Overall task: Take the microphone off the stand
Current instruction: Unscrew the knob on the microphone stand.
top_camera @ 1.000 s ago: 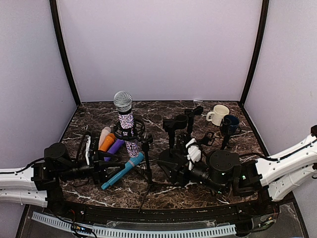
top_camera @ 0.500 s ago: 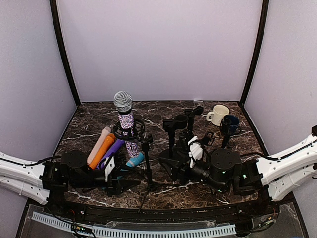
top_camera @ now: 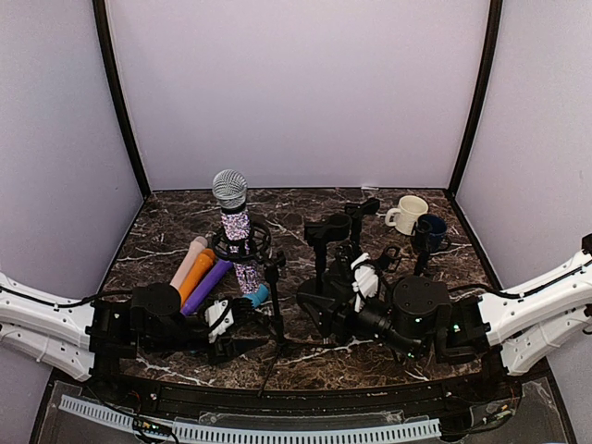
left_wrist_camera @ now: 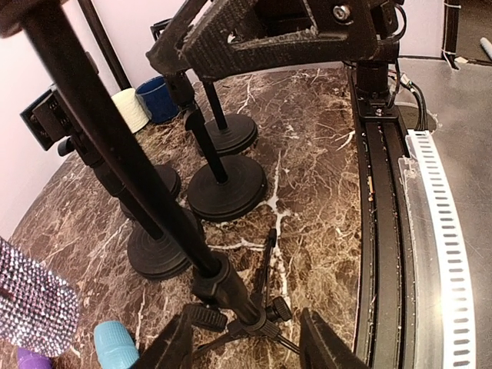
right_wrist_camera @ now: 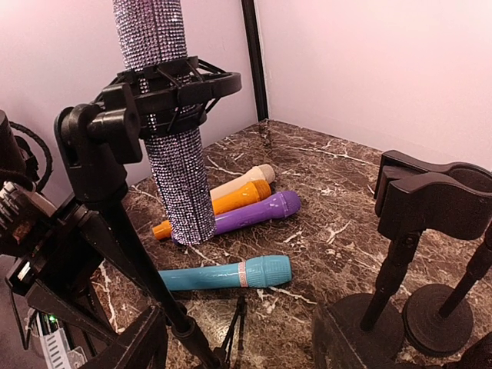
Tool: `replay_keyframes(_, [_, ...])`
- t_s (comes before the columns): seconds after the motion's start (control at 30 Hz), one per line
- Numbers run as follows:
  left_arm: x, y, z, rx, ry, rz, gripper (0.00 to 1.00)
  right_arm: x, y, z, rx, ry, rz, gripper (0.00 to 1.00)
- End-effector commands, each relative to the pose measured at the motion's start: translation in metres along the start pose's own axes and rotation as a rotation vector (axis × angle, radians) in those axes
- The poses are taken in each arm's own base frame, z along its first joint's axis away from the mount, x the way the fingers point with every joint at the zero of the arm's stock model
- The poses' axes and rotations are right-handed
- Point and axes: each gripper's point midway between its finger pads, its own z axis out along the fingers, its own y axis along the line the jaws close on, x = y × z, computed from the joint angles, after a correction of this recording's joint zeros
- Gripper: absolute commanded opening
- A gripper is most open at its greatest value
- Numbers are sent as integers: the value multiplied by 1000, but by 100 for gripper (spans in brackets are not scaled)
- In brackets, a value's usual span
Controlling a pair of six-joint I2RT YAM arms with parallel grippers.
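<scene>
A rhinestone microphone with a silver mesh head stands upright in a black shock mount on a thin tripod stand. My left gripper is open at the stand's foot. In the left wrist view the left gripper has a finger on either side of the tripod hub, not touching it. My right gripper is open, just right of the stand. In the right wrist view the right gripper is empty and the pole runs past its left finger.
Teal, purple, orange and beige microphones lie left of the stand. Empty round-based stands are at centre right. A cream mug and a blue mug are at back right. A cable rail lines the front edge.
My left arm has swung right from beside the lying microphones to the foot of the stand, now covering most of the teal one. My right gripper has shifted slightly.
</scene>
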Motion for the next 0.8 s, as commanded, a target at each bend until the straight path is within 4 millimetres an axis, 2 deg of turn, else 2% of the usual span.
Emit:
replay_keyframes(0.0, [-14,11,3,-24,-19,31,50,-14,2,2,-12,-38,46,65])
replay_keyframes(0.2, [-16,16,8,-14,-17,46,51,-12,-1,1,-7,-36,54,65])
replay_keyframes(0.6, [-3,15,20,15,42,78,50,-12,-5,-1,3,-40,70,65])
replay_keyframes(0.77, [0,15,20,15,51,76,42,-12,-8,-3,7,-41,74,64])
